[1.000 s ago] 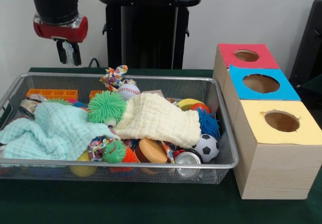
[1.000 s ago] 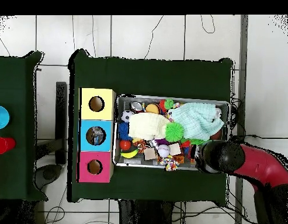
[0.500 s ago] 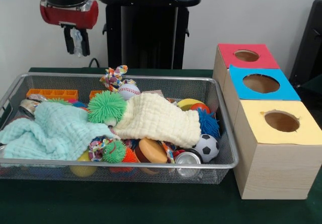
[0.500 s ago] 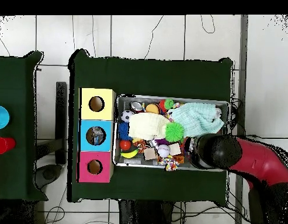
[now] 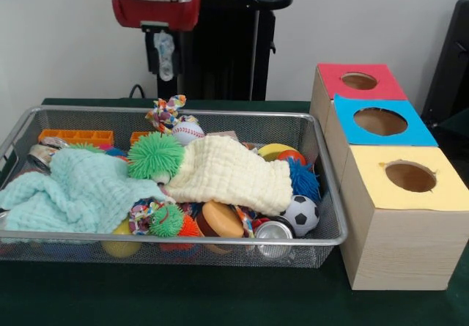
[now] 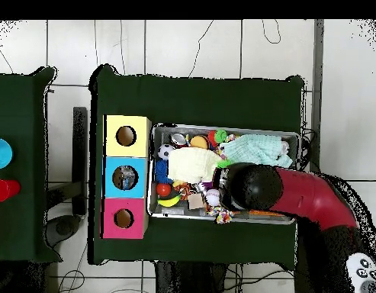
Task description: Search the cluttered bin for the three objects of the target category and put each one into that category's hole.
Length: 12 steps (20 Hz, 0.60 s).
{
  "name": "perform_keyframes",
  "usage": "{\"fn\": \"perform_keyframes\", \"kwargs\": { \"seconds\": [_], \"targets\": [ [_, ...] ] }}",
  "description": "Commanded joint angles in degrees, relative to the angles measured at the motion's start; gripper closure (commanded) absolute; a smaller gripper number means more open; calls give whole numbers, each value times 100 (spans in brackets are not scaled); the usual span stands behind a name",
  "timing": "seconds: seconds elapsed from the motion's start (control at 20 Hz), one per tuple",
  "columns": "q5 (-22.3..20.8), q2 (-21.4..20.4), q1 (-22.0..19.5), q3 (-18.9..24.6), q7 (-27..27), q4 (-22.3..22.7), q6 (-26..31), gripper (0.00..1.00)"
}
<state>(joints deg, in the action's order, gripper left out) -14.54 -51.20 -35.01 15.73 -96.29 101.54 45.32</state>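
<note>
Holding a small see-through bottle [image 5: 165, 50], your pincer [image 5: 165, 53] is closed on it and hanging high above the middle of the bin [image 5: 322, 239]. The bottle is hanging upright, long side pointing down. The hole [image 5: 379, 121] you are aiming for is sitting in the blue panel [image 5: 342, 110], the middle one of three boxes on the counter [image 5: 220, 297]. In the front view it is lying far off to the right of the pincer and lower down (past the whole bin). The other bottles are not showing; maybe they are hiding under the cloths [image 5: 227, 168]. No words or labels are readable anywhere.
</note>
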Motion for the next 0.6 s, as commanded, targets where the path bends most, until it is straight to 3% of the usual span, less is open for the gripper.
{"fn": "perform_keyframes", "kwargs": {
  "seconds": [0.05, 0.6],
  "targets": [
    [350, -92, 297, -137, -964, 142, 606, 100],
    [662, -228, 865, -604, -1342, 418, 204, 100]
  ]
}}
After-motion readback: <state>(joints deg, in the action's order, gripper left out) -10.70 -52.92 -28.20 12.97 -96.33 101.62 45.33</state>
